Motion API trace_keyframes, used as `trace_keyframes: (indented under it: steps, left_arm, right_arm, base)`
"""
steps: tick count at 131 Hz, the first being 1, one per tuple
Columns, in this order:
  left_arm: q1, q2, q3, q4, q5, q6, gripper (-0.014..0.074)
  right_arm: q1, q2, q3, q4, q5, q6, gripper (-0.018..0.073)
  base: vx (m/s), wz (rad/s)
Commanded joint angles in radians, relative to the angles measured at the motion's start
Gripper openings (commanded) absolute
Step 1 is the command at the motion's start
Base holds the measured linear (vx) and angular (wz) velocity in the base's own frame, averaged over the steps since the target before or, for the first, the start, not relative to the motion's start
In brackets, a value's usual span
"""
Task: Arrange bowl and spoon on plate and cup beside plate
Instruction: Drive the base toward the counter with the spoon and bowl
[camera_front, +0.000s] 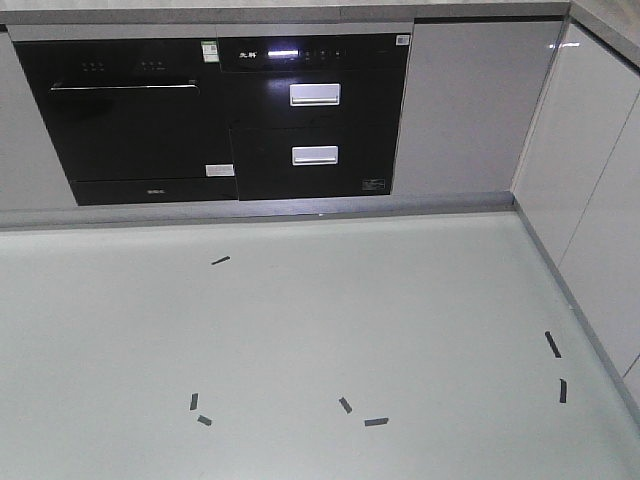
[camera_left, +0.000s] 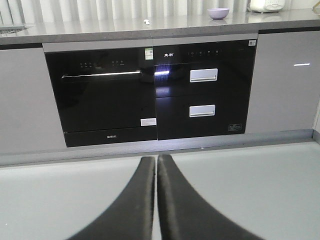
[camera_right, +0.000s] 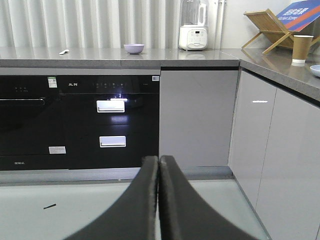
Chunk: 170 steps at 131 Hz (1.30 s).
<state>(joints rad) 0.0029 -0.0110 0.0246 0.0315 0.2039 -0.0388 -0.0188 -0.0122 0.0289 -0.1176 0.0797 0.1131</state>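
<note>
Round lavender plastic bowl (camera_right: 134, 48) sits on grey stone countertop (camera_right: 100, 56), small pale plastic spoon (camera_right: 64, 51) well left of it. Tall brown paper cup (camera_right: 301, 49) on side counter, pale blue plate (camera_right: 315, 70) near it, cut by frame edge. Left gripper (camera_left: 156, 158), right gripper (camera_right: 159, 158): fingers pressed together, nothing held, over pale grey surface (camera_front: 300, 330).

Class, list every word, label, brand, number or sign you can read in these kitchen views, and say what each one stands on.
No text is clear enough to quote.
Brand mark on the control panel: blurred.
Green sticker beside it: too small.
White label on the oven door: blurred.
Blue sign by the wooden rack: white lettering, unreadable.
</note>
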Motion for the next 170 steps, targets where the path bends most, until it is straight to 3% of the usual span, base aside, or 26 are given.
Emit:
trace_keyframes:
  steps: [1, 170]
  left_arm:
    - [0.002, -0.016, 0.011, -0.009, -0.074, -0.001, -0.0006]
    - [0.002, -0.016, 0.011, -0.009, -0.074, -0.001, -0.0006]
  right_arm:
    - [-0.006, -0.002, 0.007, -0.004, -0.080, -0.006, -0.0008]
    - [-0.006, -0.002, 0.007, -0.004, -0.080, -0.006, -0.0008]
  base:
    - [0.00, 0.00]
    - [0.03, 0.00]
